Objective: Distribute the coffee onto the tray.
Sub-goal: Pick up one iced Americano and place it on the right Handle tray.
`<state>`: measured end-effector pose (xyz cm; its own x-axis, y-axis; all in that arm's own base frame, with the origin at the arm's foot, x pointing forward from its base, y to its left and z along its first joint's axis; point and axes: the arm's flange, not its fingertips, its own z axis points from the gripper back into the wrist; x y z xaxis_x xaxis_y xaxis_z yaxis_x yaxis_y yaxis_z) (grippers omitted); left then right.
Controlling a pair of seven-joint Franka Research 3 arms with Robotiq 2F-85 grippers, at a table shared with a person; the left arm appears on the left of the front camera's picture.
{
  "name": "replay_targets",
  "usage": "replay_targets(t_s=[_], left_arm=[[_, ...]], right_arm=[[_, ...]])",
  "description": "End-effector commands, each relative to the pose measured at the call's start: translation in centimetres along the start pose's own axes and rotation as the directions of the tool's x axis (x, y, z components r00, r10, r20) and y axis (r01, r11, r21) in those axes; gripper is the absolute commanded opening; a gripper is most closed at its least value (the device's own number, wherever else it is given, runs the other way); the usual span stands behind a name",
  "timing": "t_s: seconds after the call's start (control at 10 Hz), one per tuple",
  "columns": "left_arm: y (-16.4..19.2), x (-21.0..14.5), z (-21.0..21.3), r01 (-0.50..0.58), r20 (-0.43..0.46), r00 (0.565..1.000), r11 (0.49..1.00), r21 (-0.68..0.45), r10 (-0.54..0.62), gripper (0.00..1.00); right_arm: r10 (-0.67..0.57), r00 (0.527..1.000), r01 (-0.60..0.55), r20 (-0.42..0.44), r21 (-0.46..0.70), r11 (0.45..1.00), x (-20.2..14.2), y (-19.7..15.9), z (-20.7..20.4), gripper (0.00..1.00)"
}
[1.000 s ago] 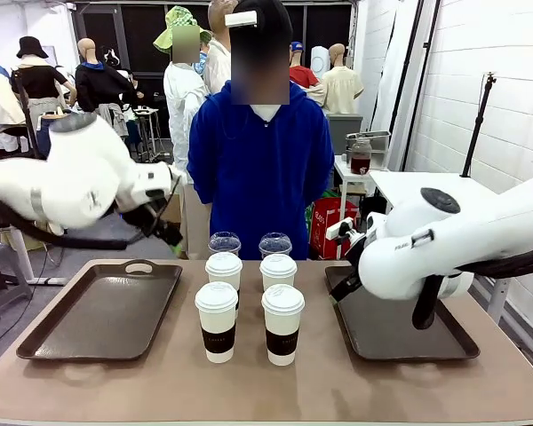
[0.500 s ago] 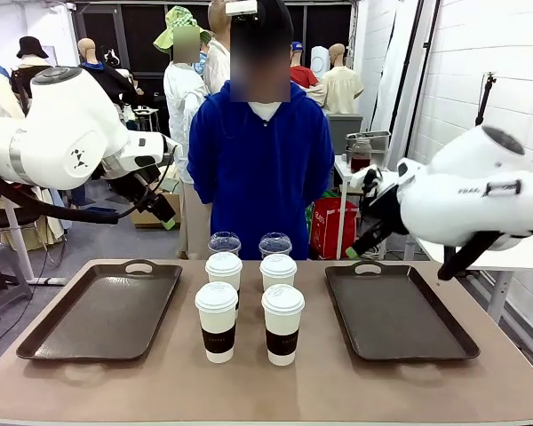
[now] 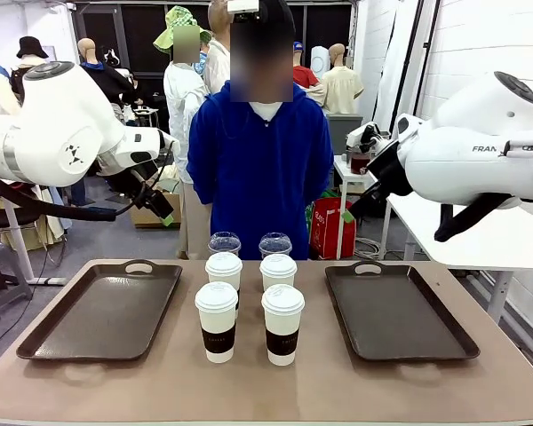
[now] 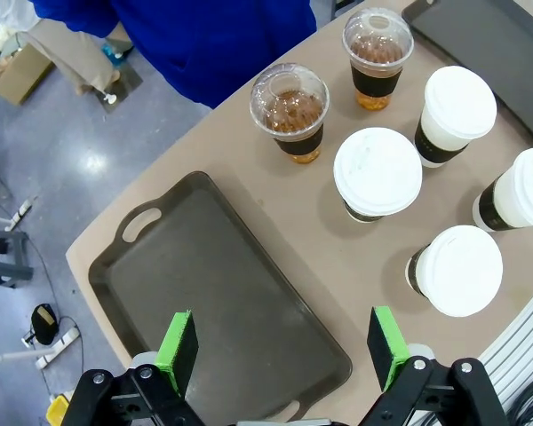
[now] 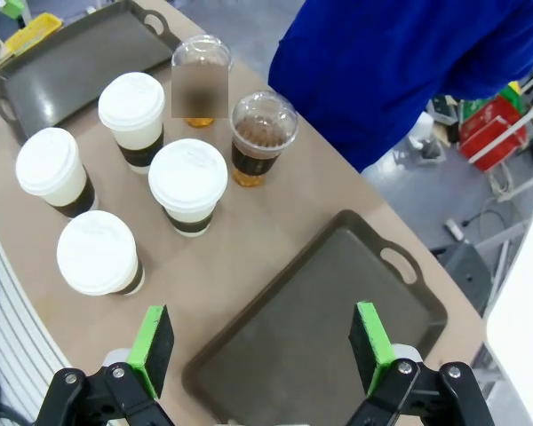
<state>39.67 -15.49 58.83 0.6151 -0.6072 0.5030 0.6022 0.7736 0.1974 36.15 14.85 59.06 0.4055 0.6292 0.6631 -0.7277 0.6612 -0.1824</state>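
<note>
On table (image 3: 160,386), coffee cups (image 3: 217,321) upright, seemingly all.

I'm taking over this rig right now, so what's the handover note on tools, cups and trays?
Left tool: open, empty, raised near the left dark brown tray.
Right tool: open, empty, raised near the right dark brown tray.
Coffee: four white lidded paper cups with dark brown sleeves and two clear dome-lidded plastic cups of brown drink, clustered on the beige table between the trays.
Done: no cup on a tray yet.
Left: move all six.
</note>
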Motion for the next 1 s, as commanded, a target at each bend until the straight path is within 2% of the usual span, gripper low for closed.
replay_targets(t_s=[0.0,0.1,0.3,0.7,0.9], left_arm=[[0.1,-0.6,0.5,0.036,0.003,0.999,0.999,-0.032,-0.036,1.0],[0.3,-0.7,0.9,0.06,0.02,0.998,0.996,-0.062,-0.059,1.0],[1.2,-2.2,2.2,0.171,0.136,0.98,0.97,-0.176,-0.148,1.0],[2.5,-4.9,3.3,0.256,0.328,0.931,0.927,-0.273,-0.16,1.0],[2.5,-6.0,3.7,0.25,0.388,0.912,0.929,-0.274,-0.131,1.0]], right_arm=[[0.019,1.0,-0.019,-0.014,0.003,1.0,0.2,-0.6,-0.3,1.0],[0.028,1.0,-0.028,0.011,0.012,1.0,0.2,-1.0,0.3,1.0],[0.072,0.993,-0.078,0.09,0.068,0.995,-0.5,-2.2,2.2,1.0],[0.11,0.958,-0.166,0.266,0.199,0.966,-2.0,-4.5,4.8,1.0],[0.112,0.95,-0.182,0.293,0.226,0.957,-2.2,-5.1,4.9,1.0]])
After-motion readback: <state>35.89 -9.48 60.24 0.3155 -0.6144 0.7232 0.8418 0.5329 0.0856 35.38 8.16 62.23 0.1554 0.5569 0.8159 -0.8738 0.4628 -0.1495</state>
